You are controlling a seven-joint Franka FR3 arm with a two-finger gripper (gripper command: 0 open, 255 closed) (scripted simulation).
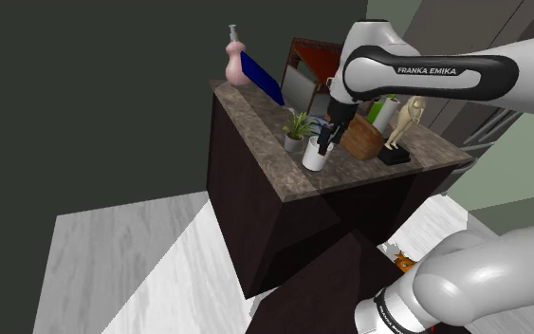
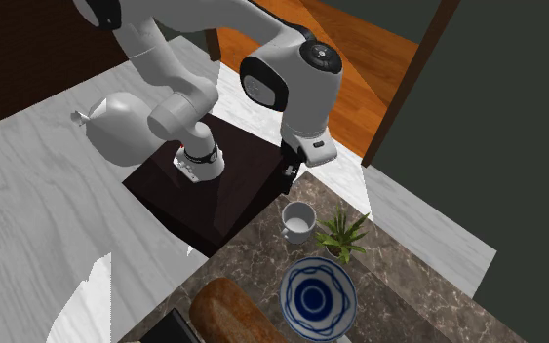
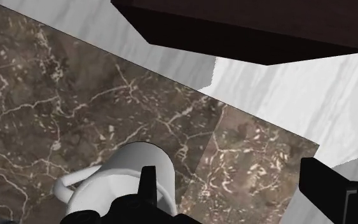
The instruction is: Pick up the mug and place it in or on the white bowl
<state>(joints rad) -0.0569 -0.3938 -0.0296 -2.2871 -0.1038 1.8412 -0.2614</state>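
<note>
Arm: we see the white arm with dark joints come in from the shoulder view's 4 o'clock and hang its hand, pointing down, over the counter.
Counter: the brown veined marble counter tops a dark cabinet. The task's things stand near its corner.
Bowl: the round white bowl with blue rings stands upright at about 6 o'clock from the mug in the second exterior view, near it but apart. A small green potted plant stands at the mug's 4 o'clock.
Mug: the plain white mug stands mouth up on the counter, not lifted. In the shoulder view it sits at about 7 o'clock of the hand, just below it.
Gripper: the black two-finger gripper is spread wide and grips nothing.
Key relation: in the wrist view the mug lies under one finger, not in the gap, and bare counter shows between the fingers. We cannot tell whether that finger touches the rim.
Handle: the mug's handle sticks out on the side away from the gap.
Next move, as we judge it: slide the hand sideways towards the mug until its body sits between the fingers. Then close, lift and carry it towards 6 o'clock to the bowl.
</note>
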